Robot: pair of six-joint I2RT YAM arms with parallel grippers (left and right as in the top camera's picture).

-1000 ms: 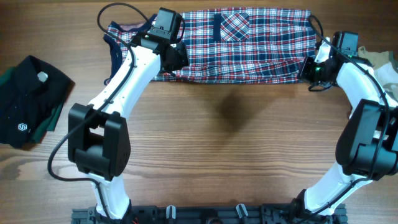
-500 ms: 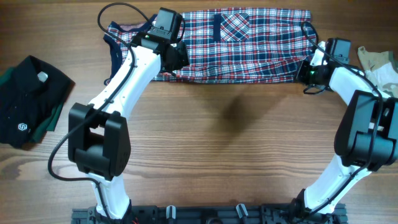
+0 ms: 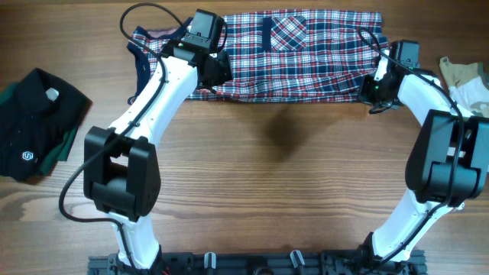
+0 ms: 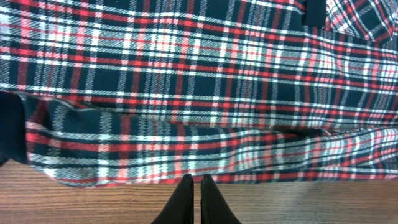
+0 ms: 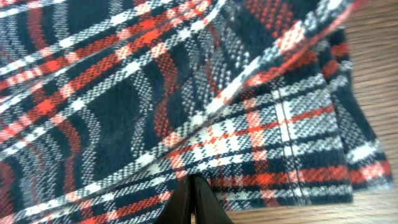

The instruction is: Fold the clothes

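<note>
Where marks showed: a small white logo (image 3: 28,156) on the black garment (image 3: 34,126), too small to read; a pale tag (image 3: 52,94) at its collar, no lettering made out.
Writing on the shirt: none legible in any view.
Shirt, place: the plaid shirt (image 3: 306,65) lay flat on the wooden table (image 3: 283,191), on the side away from the arm bases.
Shirt, long axis: ran left to right, across the front of both arms.
Shirt, pointing: navy-trimmed end (image 3: 145,46) lay toward the left arm; the squared-off end lay toward the right arm.
Shirt, face: chest pocket (image 3: 289,32) faced up, near the middle of the far edge.
Shirt, near hem: doubled over into a soft, uneven fold.
Left gripper (image 4: 196,190): fingers pressed together, tips at the shirt's near hem, over the bare wood at its edge.
Right gripper (image 5: 191,193): fingers pressed together, tips at the shirt's near hem by its right end; could not tell whether cloth was nipped between them.
Black garment, place: well apart from the shirt, off its left end and nearer the bases.
White and beige garment (image 3: 462,76): just off the shirt's right end, partly hidden by the right arm.
</note>
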